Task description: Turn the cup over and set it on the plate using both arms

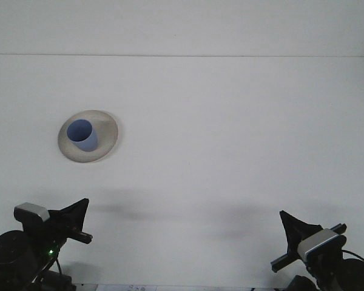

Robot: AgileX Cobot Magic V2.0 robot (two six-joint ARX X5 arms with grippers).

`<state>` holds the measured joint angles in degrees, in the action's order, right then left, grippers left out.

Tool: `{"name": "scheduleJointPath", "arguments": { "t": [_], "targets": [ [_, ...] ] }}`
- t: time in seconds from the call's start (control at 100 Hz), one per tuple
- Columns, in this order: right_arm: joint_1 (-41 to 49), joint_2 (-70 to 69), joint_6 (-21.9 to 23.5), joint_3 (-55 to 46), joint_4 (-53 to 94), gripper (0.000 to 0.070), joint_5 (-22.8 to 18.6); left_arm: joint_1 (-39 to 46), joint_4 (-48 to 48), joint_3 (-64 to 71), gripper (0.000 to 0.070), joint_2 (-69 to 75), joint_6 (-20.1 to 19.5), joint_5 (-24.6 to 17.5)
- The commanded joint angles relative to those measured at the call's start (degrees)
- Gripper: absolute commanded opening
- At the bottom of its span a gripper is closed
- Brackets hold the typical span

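though upright, cup (82,134) on plate (108,130)

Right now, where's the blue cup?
In the front view, the blue cup stands upright, mouth up, on the plate at the table's left side, far from both claws at the near edge.
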<state>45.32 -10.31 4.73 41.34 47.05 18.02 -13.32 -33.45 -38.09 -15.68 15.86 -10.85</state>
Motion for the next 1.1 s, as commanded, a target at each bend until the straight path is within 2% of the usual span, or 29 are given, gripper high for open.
{"name": "scheduleJointPath", "arguments": {
  "t": [0.0, 0.41, 0.49, 0.58, 0.67, 0.79, 0.84, 1.09],
  "targets": [
    [0.46, -0.20, 0.00, 0.26, -0.76, 0.0007, -0.02, -0.20, 0.57, -0.66, 0.0016, 0.07, 0.15, -0.11],
    [0.46, -0.20, -0.02, 0.26, -0.76, 0.0008, -0.02, -0.17, 0.55, -0.57, 0.0016, 0.07, -0.20, -0.11],
    [0.46, -0.20, 0.00, 0.26, -0.76, 0.0007, -0.02, 0.46, 2.80, 0.83, 0.0016, 0.66, -7.67, 0.83],
    [0.46, -0.20, -0.02, 0.26, -0.76, 0.0007, -0.02, 2.16, 10.16, 6.71, 0.0016, 3.39, -15.34, 1.46],
    [0.46, -0.20, 0.00, 0.26, -0.76, 0.0007, -0.02, 4.26, 18.64, 14.97, 0.0016, 7.10, -19.39, 6.08],
    [0.46, -0.20, -0.02, 0.26, -0.76, 0.0007, -0.02, 6.69, 25.94, 24.68, 0.0016, 11.13, -19.69, 12.96],
    [0.46, -0.20, -0.02, 0.26, -0.76, 0.0007, -0.02, 7.41, 27.36, 27.54, 0.0016, 12.22, -19.69, 14.60],
    [0.46, -0.20, -0.02, 0.26, -0.76, 0.0007, -0.02, 9.27, 30.84, 36.35, 0.0016, 15.58, -19.69, 15.58]
  ]
}}
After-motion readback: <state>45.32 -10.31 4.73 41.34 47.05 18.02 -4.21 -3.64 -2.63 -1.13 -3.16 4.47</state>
